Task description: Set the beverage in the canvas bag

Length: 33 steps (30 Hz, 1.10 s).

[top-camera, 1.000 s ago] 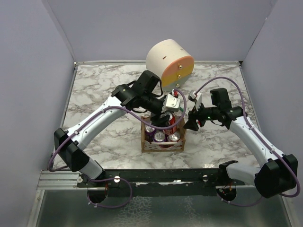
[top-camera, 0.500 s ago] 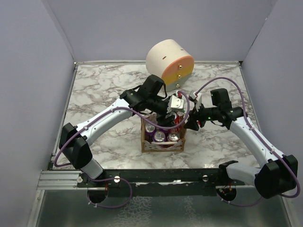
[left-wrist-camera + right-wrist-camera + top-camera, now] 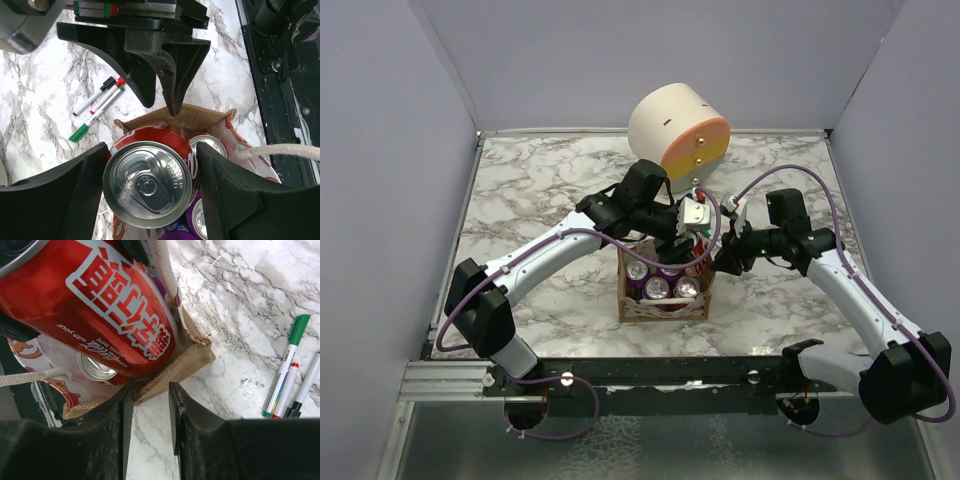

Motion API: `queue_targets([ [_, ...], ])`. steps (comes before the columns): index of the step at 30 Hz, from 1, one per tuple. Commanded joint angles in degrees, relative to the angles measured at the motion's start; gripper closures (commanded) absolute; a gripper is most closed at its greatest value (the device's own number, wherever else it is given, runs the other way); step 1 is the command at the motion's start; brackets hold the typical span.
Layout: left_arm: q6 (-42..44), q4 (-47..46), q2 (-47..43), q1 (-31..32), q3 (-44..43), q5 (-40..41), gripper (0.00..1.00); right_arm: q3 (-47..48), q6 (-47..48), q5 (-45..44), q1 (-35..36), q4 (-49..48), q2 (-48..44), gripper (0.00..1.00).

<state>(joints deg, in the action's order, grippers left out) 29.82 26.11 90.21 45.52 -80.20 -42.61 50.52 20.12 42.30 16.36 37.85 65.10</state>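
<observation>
Gripping the red can by its slick, rigid sides, the left gripper held it at the mouth of the canvas bag, whose limp rim the right gripper was closing on, likely to steady it against a full can's weight.

White-grey marbled desk, plain lavender-grey walls left, far and right, black rail along near edge, dull metal surface nearest, soft even light

- Lighting was bright, even and overhead; shadows on the counter were soft.
- The red can carried mild glare on its lid.
- The right tool fingers were dark and slightly blurred.
</observation>
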Motion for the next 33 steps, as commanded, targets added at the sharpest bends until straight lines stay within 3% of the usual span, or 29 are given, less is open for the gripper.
queue_targets([
  [1,-1.6,-7.4,-0.6,0.5,-0.5,-0.5,1.00,-0.4,1.4,-0.2,-0.9,-0.1,-0.7,0.69],
  [19,3.6,-5.5,-0.5,0.5,0.3,-2.2,1.00,0.0,1.2,0.3,-1.1,0.1,-0.9,0.98],
  [33,8.5,-3.1,0.1,0.8,0.4,-3.0,1.00,-0.3,0.8,-0.1,-1.5,-0.3,-1.6,0.99],
])
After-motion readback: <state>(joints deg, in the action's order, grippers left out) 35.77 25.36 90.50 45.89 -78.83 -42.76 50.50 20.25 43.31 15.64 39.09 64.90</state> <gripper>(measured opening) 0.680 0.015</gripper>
